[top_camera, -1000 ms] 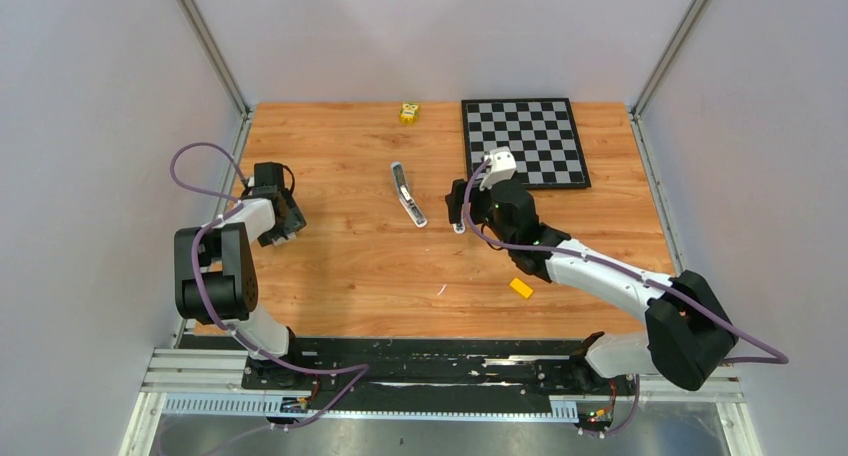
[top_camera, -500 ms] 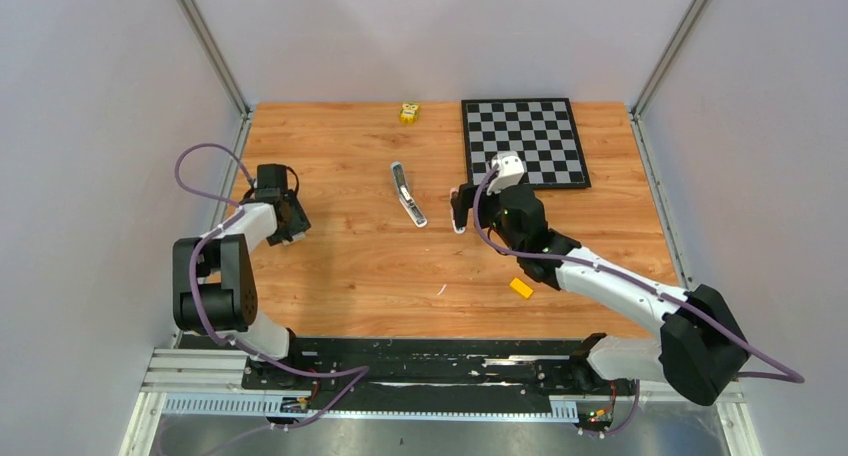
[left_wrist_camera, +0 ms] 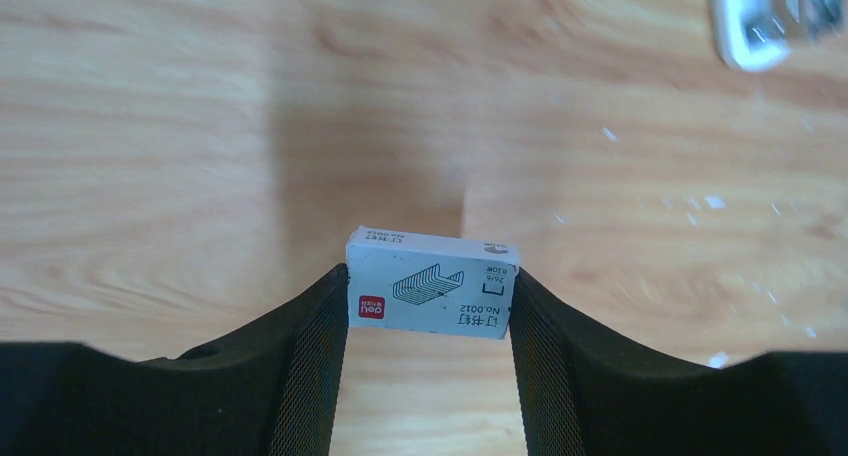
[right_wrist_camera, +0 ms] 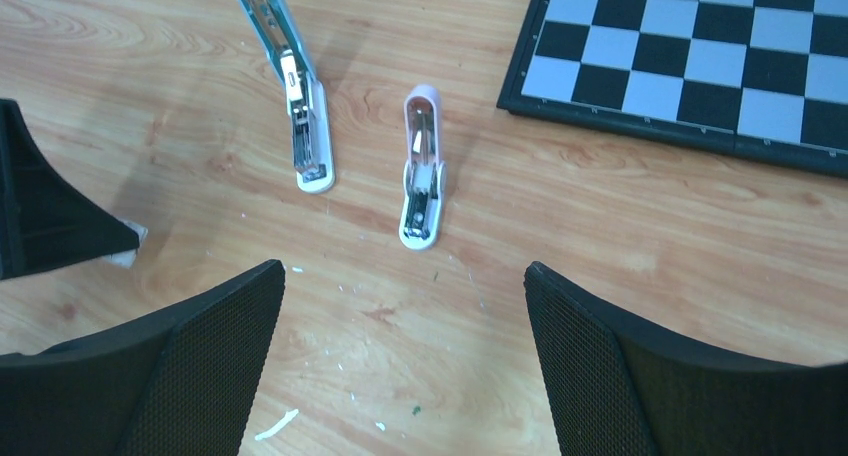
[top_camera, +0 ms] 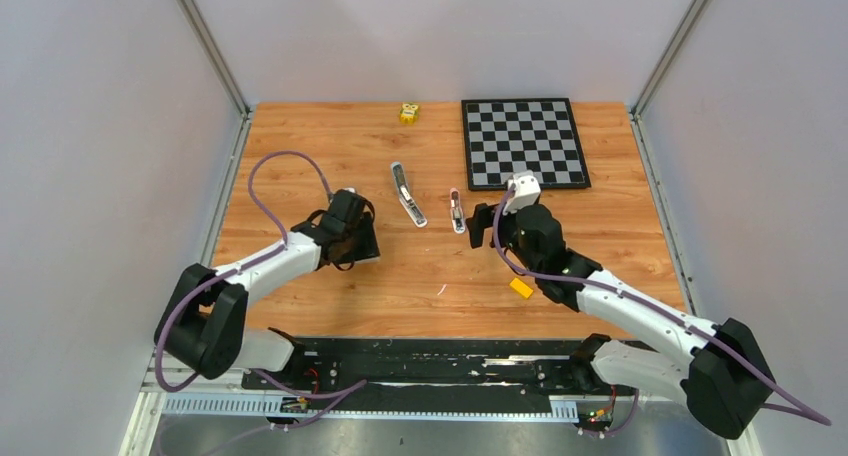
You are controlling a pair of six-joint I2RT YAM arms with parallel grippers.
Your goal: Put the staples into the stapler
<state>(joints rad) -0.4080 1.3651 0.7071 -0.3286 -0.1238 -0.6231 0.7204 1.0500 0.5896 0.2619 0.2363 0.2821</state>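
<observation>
My left gripper point(left_wrist_camera: 428, 272) is shut on a pale blue staple box point(left_wrist_camera: 432, 281), printed with a drawing of staples, and holds it just above the wood. From the top view that gripper point(top_camera: 362, 244) is left of centre. The staples themselves are hidden. A teal-and-white stapler point(right_wrist_camera: 300, 126) lies opened flat, and a smaller pink-and-white stapler point(right_wrist_camera: 421, 171) lies open next to it. Seen from above, the two point(top_camera: 407, 194) point(top_camera: 456, 211) sit mid-table. My right gripper point(right_wrist_camera: 402, 268) stands wide open and empty, just short of the pink stapler.
A chessboard point(top_camera: 524, 142) lies at the back right. A yellow block point(top_camera: 521, 288) rests under the right forearm, and a small yellow toy point(top_camera: 408, 112) sits at the far edge. Metal posts and grey walls close in both sides. White flecks point(right_wrist_camera: 275, 424) litter the wood.
My left arm has swung from the left edge toward the middle, its jaws narrowing on the box. My right gripper has drawn back from the pink stapler, leaving it uncovered.
</observation>
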